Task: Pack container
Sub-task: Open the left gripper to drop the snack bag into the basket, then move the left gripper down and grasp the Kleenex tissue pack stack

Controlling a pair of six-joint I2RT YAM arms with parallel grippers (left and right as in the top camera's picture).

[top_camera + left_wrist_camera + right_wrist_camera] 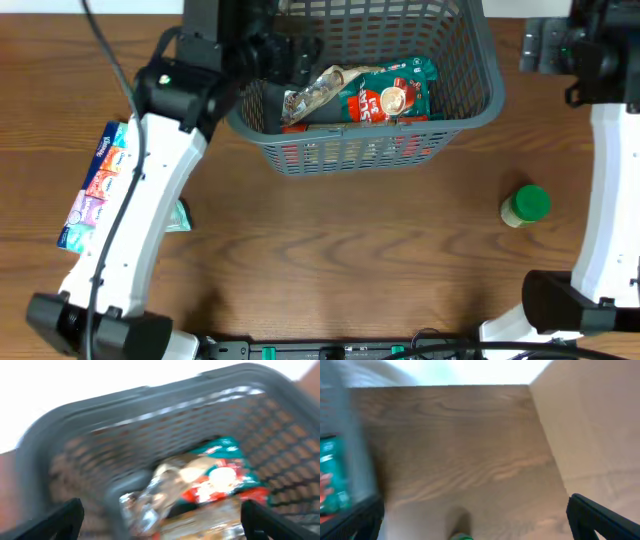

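The container is a dark grey lattice basket at the back middle of the table. Inside it lie a green and red packet and a crinkled tan and silver foil bag. My left gripper hangs over the basket's left part, open and holding nothing. In the blurred left wrist view its fingers stand wide apart above the foil bag and the packet. My right gripper is open over bare table right of the basket, with a green-lidded jar nearer the front.
A colourful flat packet lies at the left, partly under my left arm, with a small teal item beside it. The jar's lid peeks in at the bottom of the right wrist view, the basket wall at its left.
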